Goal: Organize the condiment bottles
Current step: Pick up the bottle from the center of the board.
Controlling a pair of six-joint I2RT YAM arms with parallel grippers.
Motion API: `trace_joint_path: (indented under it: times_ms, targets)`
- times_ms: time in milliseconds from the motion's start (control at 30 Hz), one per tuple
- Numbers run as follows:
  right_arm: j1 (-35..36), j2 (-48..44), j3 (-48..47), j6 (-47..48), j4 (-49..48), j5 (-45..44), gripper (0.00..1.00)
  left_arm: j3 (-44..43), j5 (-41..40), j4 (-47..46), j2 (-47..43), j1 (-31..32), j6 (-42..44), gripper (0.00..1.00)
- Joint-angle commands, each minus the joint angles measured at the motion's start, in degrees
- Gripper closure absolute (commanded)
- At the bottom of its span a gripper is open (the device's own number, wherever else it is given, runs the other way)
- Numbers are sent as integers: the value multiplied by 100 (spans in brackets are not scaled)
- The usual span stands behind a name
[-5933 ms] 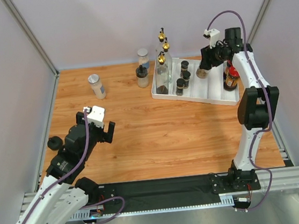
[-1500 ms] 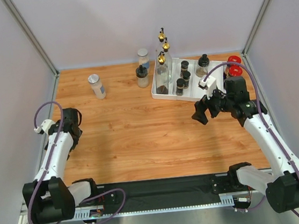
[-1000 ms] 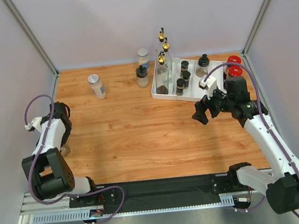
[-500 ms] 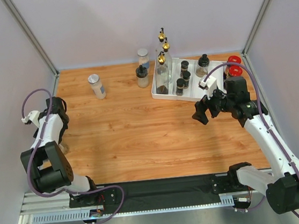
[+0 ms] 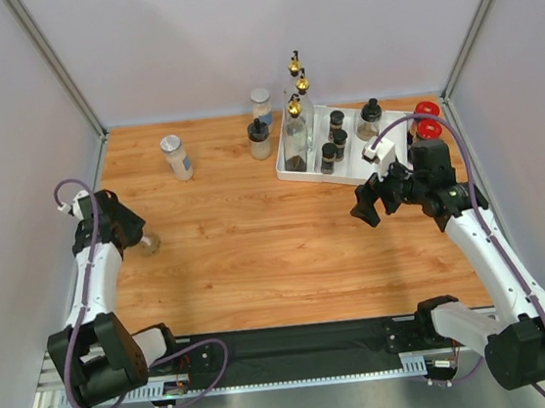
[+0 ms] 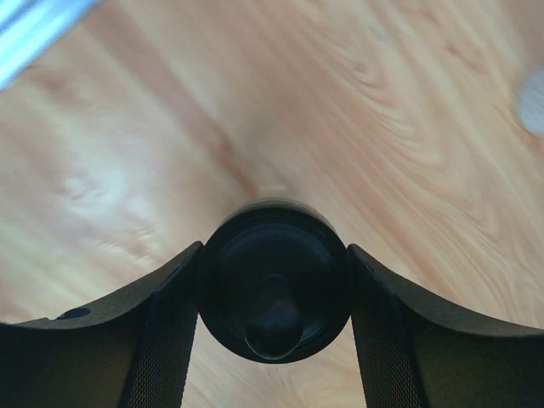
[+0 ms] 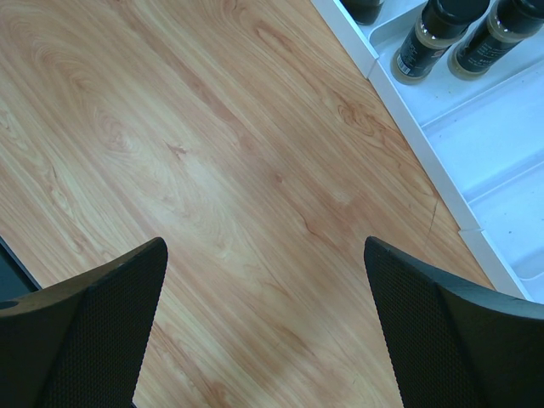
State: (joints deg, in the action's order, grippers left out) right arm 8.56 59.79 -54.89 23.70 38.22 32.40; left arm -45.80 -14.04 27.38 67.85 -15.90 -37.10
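**Step in hand:** pickup of one stray black-capped spice jar (image 6: 274,280). It stands near the table's (image 5: 258,245) left edge, well apart from the white divided tray (image 7: 476,127).

**Left gripper** (image 6: 274,293): jaws drawn in narrow, and the fingers (image 6: 166,314) touch both sides of the cap. You cannot tell whether the jar is lifted.

**Right gripper** (image 7: 263,314): jaws wide, holding nothing, over bare wood just beside the tray.

**Next move, as judged:** you carry the jar upright across to a tray compartment, beside the three small spice jars (image 7: 425,38) already there.

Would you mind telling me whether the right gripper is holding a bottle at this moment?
No, the right gripper is open, with only the bare wooden table showing between its jaws.
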Motion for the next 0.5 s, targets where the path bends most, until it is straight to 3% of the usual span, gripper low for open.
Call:
trace_joint_path:
  times_ms: [0,133,467]
  targets:
    - [6,-55,-30,108,-253,-76,0,124,2053,-1146,-299,139,897,100]
    - [6,-55,-30,126,-245,-94,0,247,2537,-1436,-492,798,1328,100]
    - [6,-73,-39,205,-227,-295,0,-315,3496,-1708,254,3415,2663,100]
